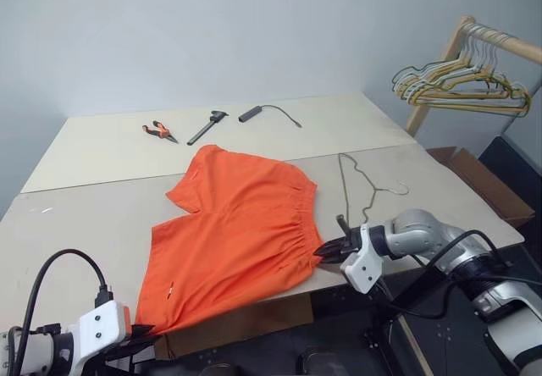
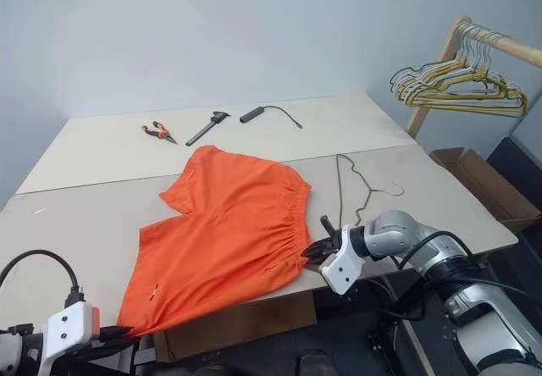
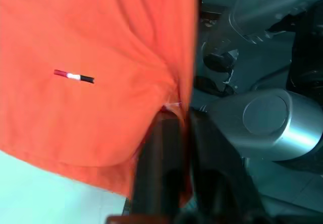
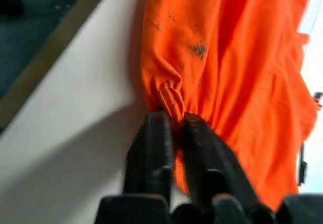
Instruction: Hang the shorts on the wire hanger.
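Early in the task: shorts (image 1: 235,232) spread flat on the pale worktop (image 1: 93,215), near edge hanging over the front. Hanger (image 1: 360,183) just beside the waistband, apart from it, untouched. Left claw (image 3: 174,133) pinching a fold at the overhanging hem; right claw (image 4: 174,120) pinching the gathered waistband corner. Threading not begun. Pliers (image 1: 158,130) and two other tools at the back; hanger bunch (image 1: 461,84) on a wooden rack, grey wall.

The shorts (image 1: 237,232) are thin matte orange cloth, bunched and wrinkly at both pincers. The wire hanger (image 1: 356,185) beyond the right pincer (image 1: 332,249) is thin dull metal wire. Bench (image 1: 85,215) looks smooth, matte, pale.
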Controlling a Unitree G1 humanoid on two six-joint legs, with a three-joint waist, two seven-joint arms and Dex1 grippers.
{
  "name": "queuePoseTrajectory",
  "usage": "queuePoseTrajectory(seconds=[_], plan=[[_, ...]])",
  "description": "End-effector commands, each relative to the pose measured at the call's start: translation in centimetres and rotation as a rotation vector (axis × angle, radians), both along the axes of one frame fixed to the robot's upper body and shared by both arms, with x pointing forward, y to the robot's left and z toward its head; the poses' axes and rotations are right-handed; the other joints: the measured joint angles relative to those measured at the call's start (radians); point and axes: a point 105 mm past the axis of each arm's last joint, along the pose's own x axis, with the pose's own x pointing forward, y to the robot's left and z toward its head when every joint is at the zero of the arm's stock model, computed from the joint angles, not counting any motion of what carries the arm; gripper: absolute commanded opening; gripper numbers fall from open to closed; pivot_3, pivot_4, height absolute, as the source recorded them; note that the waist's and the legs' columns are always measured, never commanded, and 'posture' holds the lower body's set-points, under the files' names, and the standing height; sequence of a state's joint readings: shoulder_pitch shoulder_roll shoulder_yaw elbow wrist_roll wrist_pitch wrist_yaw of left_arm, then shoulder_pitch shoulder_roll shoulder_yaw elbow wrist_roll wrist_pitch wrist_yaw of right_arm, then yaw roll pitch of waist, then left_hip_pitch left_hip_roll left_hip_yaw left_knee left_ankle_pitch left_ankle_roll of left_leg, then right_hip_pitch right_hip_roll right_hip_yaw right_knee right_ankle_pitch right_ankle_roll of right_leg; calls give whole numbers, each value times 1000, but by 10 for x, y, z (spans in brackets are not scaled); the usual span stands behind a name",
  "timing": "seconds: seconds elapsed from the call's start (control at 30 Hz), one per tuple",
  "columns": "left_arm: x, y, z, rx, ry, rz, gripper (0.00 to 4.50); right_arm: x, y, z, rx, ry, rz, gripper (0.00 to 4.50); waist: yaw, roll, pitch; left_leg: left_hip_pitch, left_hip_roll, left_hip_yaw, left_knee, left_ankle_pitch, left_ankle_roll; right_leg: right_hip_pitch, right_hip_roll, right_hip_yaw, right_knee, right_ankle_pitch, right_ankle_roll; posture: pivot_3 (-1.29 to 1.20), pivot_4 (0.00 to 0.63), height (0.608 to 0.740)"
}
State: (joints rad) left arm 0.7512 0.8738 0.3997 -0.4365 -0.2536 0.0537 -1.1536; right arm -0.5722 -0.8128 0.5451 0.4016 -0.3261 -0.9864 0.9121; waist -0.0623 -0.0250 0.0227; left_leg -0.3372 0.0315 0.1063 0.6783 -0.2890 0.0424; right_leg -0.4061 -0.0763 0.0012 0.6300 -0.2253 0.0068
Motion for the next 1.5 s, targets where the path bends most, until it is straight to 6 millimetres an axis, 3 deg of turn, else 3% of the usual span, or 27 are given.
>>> queuePoseTrajectory(seconds=[0.03, 0.17, 0.27, 0.33, 0.43, 0.57, 0.7, 0.8, 1.0, 1.3, 1.4, 1.5], plan=[[-5, -3, 3, 27, 1, -57, 1592, 0, -1, 13, 17, -25, 19, 1872, 0, 0, 0, 0, 0, 0, 0, 0, 0, 0, 0, 0, 0, 0, 0, -26, 0, 740], [-9, 12, 8, 94, 44, -82, 2886, -5, -13, 17, -2, 26, -18, 3292, 2, 0, 0, 0, 1, 1, 0, -1, 0, -1, -1, 1, 0, 0, -1, -35, 0, 740], [-9, 20, 23, 99, 58, -96, 3854, -1, -19, 34, 75, 102, -129, 4334, 4, 0, 0, 0, 1, 2, -1, -1, 0, -4, -1, 1, 0, 0, -1, -43, 0, 740], [0, 14, 42, -10, -7, -78, 4457, 12, -19, 56, 204, 175, -289, 4500, 5, 0, 0, -1, 2, 3, -1, -1, 0, -8, -3, 1, 0, 0, 0, -48, 0, 740], [21, 3, 66, -166, -140, -33, 4457, 37, -23, 77, 328, 297, -561, 4500, 7, 0, 0, -3, 3, 5, -1, -1, 0, -14, -8, -1, 2, 1, 0, -57, 0, 740], [45, -21, 88, -354, -263, -22, 4457, 76, -34, 88, 496, 453, -973, 4500, 5, 0, 0, -5, 3, 6, 0, -1, -2, -15, -4, -4, 2, 4, -3, -80, 0, 740], [60, -52, 103, -506, -320, -50, 4457, 114, -44, 75, 707, 606, -1403, 4500, -9, 1, -1, -14, 3, 6, 1, 0, -3, -18, -1, -3, 2, 10, -3, -106, 0, 740], [62, -65, 103, -518, -314, -98, 4457, 126, -42, 55, 734, 600, -1562, 4500, -16, 2, -2, -17, 3, 6, 1, 0, -4, -20, 0, -4, 1, 12, -1, -127, 0, 740], [64, -68, 101, -508, -310, -115, 4457, 123, -55, 22, 562, 426, -1636, 4500, -37, 5, -2, -26, 0, 6, 1, -2, -4, -26, 0, -4, 0, 11, 1, -131, 0, 740], [67, -66, 105, -493, -333, -129, 4457, 104, -95, 13, 454, 362, -1675, 4500, -63, 5, -3, -30, -1, 6, 3, -2, -2, -29, 1, -2, -1, 12, 5, -130, 0, 740], [68, -66, 105, -493, -336, -128, 4457, 103, -88, 24, 535, 408, -1633, 4500, -67, 5, -3, -28, 0, 6, 3, -2, -2, -28, 3, -1, -1, 12, 6, -133, 0, 740], [70, -68, 106, -507, -347, -129, 4457, 109, -65, 42, 688, 539, -1573, 4500, -79, 5, -3, -27, 0, 6, 3, -2, -2, -28, 5, 1, 0, 12, 6, -140, 0, 740]])
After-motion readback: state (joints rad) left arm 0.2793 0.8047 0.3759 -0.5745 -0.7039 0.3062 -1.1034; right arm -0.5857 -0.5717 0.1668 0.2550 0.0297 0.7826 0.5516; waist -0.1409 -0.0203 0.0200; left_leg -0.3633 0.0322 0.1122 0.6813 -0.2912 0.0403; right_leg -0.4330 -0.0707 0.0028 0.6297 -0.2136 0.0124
